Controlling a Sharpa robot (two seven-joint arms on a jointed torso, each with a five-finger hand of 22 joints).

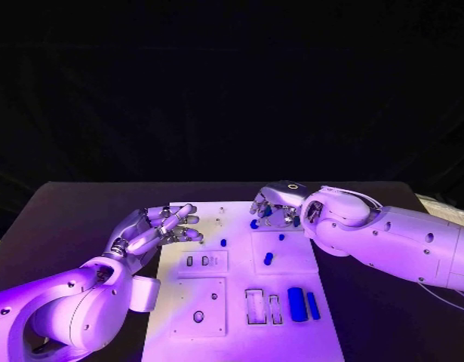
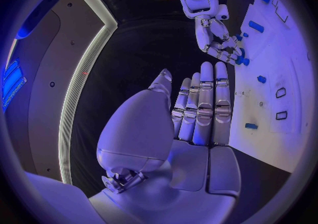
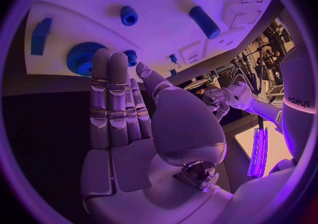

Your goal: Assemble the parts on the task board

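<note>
White task board [image 1: 297, 264] sits mid-table with small blue parts [image 1: 297, 304] still loose on it, right hand [image 1: 276, 205] hovering empty-fingered over the far gears, seemingly lining up a pick, left hand [image 1: 158, 230] waiting spread beside.

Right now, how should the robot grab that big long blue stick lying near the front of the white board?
Probably around the middle of the long blue cylinder, coming straight down from above. It lies flat, with a thinner blue bar beside it, so fingers fit best across its round sides.
</note>
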